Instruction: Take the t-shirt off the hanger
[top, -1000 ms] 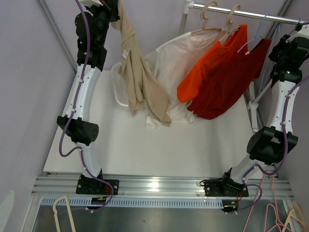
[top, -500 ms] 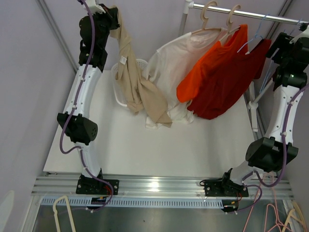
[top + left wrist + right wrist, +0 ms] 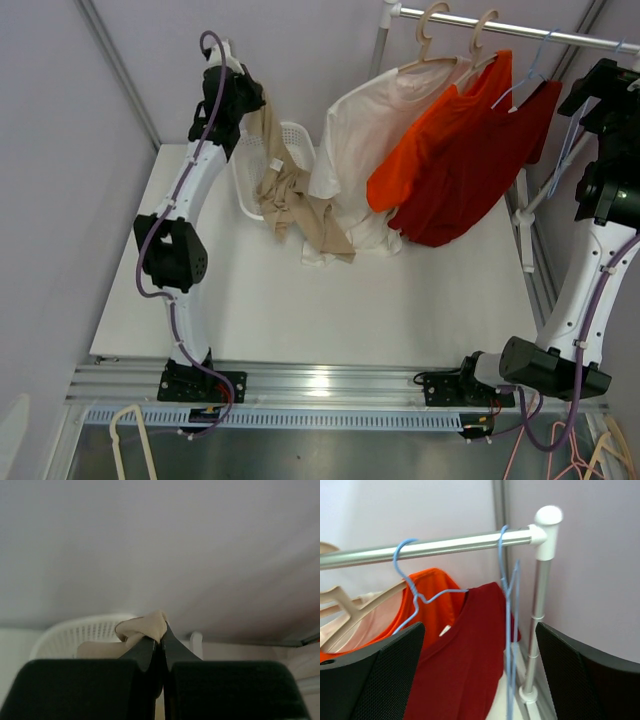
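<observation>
My left gripper (image 3: 250, 100) is shut on a bunched fold of a beige t-shirt (image 3: 285, 195), which droops from it partly into a white mesh basket (image 3: 248, 180) and partly onto the table. In the left wrist view the fold (image 3: 145, 627) sticks out above the closed fingertips of the gripper (image 3: 161, 630). My right gripper (image 3: 600, 85) is high beside the rail's right end, open and holding nothing. In its wrist view an empty blue wire hanger (image 3: 509, 630) hangs on the rail (image 3: 445, 545) between the spread fingers (image 3: 395, 665).
A cream t-shirt (image 3: 360, 130), an orange one (image 3: 430, 150) and a dark red one (image 3: 480, 170) hang on hangers along the rail (image 3: 520, 35). The rail's upright post (image 3: 537, 605) stands at the right. Spare hangers lie below the table's front edge (image 3: 130, 430).
My left arm has swung down and to the right, lowering the beige t-shirt over the basket. My right gripper has opened wide and lifted a little beside the rail.
</observation>
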